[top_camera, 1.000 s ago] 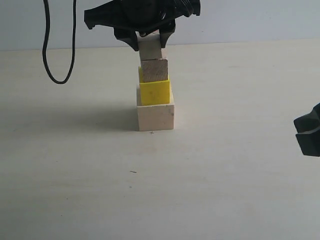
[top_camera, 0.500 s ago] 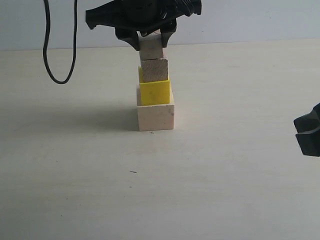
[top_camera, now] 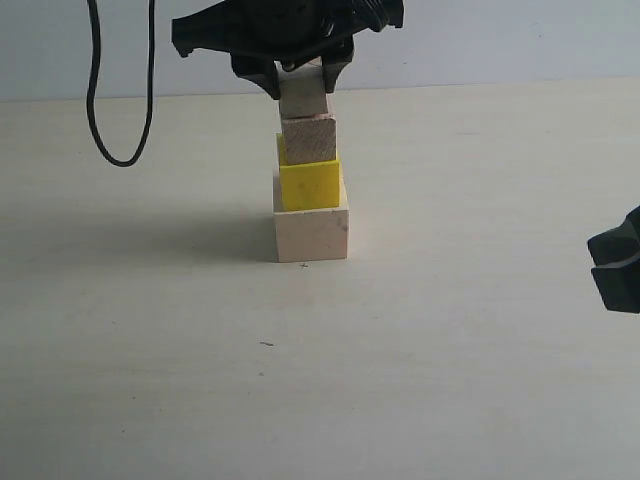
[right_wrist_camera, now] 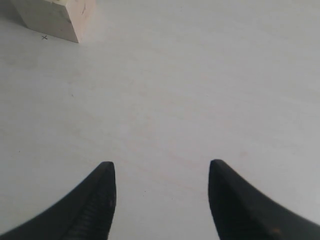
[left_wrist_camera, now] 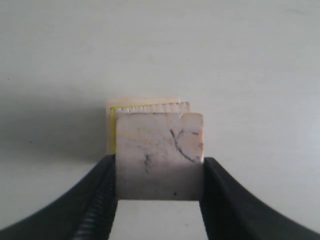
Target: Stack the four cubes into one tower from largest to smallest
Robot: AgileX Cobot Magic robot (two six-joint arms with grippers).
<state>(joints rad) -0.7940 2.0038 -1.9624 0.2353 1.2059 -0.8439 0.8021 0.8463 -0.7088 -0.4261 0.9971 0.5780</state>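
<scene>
The large pale wooden cube (top_camera: 311,232) sits on the table, with the yellow cube (top_camera: 309,184) on it and the brownish wooden cube (top_camera: 309,140) on that. The smallest pale wooden cube (top_camera: 302,98) is right on top of the brownish one, and my left gripper (top_camera: 300,85) is shut on it from above. In the left wrist view this cube (left_wrist_camera: 159,155) fills the space between the fingers, and the tower's edges (left_wrist_camera: 111,127) peek out beneath. My right gripper (top_camera: 615,262) is open, at the right edge, well away from the tower.
A black cable (top_camera: 120,90) hangs in a loop at the back left. The right wrist view shows a corner of the large cube (right_wrist_camera: 55,17) far off and bare table between the open fingers (right_wrist_camera: 102,195).
The left gripper with the smallest cube has barely shifted, perhaps a touch upward. The right arm has stayed put.
</scene>
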